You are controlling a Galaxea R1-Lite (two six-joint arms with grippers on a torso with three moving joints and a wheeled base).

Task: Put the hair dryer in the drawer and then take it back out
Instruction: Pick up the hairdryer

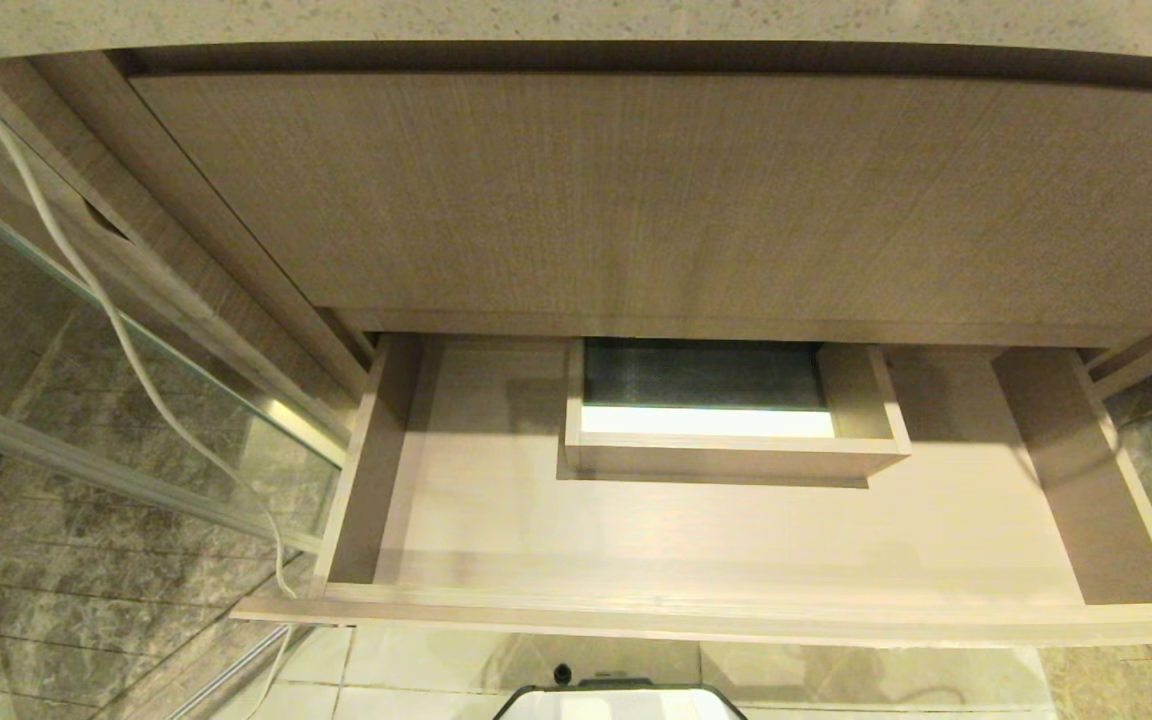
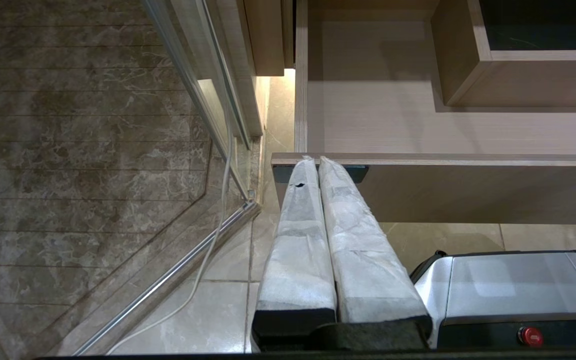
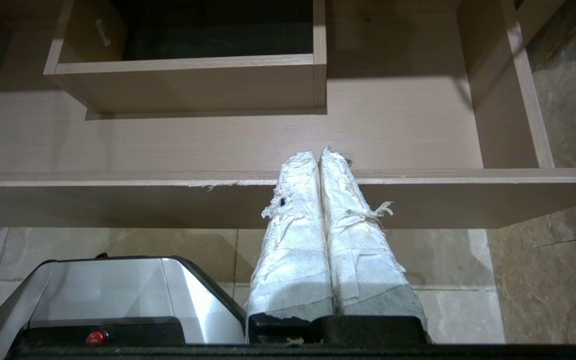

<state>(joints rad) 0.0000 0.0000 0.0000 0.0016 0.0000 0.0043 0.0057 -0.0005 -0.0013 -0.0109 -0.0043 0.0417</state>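
**Both grippers closed and parked before an open drawer**

While neither arm shows in the head view, the drawer [image 1: 736,540] fills its lower half, pulled wide open beneath a taller wood-grain front panel [image 1: 636,200]. It is shallow, light-brown wood grain, with a low front edge at 6 o'clock and a boxed cut-out [image 1: 726,440] at 12 o'clock of its floor. A white cord [image 1: 106,300] trails down past a glass panel [image 1: 86,400] at 9 o'clock. No hair dryer can be seen in any view.

From the left wrist view, the left gripper [image 2: 315,161] points at the drawer's front edge near its left corner, its two cloth-wrapped fingers [image 2: 298,235] pressed together, holding nothing. The robot's silver base [image 2: 513,285] sits at 4 o'clock.

From the right wrist view, the right gripper [image 3: 320,156] likewise aims over the drawer's front edge, frayed wrapped fingers [image 3: 358,240] closed on nothing. The cut-out lies at 11 o'clock, the base at 8 o'clock.
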